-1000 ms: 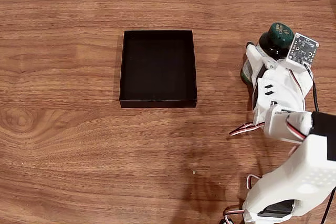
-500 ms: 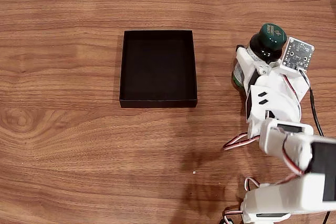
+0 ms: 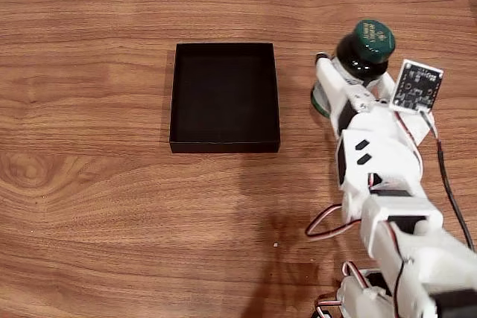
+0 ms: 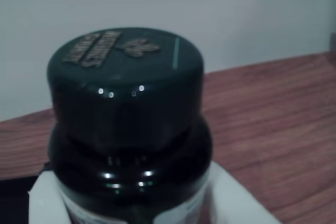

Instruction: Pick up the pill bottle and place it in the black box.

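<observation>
The pill bottle [image 3: 362, 46], dark brown with a dark green cap, hangs tilted above the wooden table at the right in the fixed view. My white gripper [image 3: 344, 93] is shut on its body below the cap. In the wrist view the bottle's cap and neck [image 4: 126, 108] loom very close, with white fingers [image 4: 47, 198] at both lower corners. The black box [image 3: 224, 97] lies flat left of the bottle, with nothing in it, and a strip of bare table separates the two.
The wooden table [image 3: 112, 206] stretches wide to the left and front of the box. My white arm [image 3: 387, 206] with loose wires rises from the lower right corner. A small circuit board [image 3: 417, 86] sticks out to the right of the bottle.
The gripper has carried the bottle up and to the left, toward the black box. The arm has stretched further over the table.
</observation>
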You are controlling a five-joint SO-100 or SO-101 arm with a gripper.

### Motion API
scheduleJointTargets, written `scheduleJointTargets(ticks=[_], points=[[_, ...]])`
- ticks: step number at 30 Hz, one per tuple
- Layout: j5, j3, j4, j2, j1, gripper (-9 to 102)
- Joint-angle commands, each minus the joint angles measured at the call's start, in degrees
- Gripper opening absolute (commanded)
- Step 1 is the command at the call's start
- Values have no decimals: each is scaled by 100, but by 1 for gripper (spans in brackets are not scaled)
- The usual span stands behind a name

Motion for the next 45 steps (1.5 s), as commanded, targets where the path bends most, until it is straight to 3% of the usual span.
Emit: scheduleJointTargets(ticks=[1, 19, 31, 37, 45], points=[[-158, 9, -185, 958, -466, 14], [343, 211, -1055, 659, -2092, 13], [1485, -1178, -1723, -1336, -2435, 14], [1600, -2004, -1863, -2435, -2364, 14], [1758, -2610, -2698, -3788, -2312, 14]])
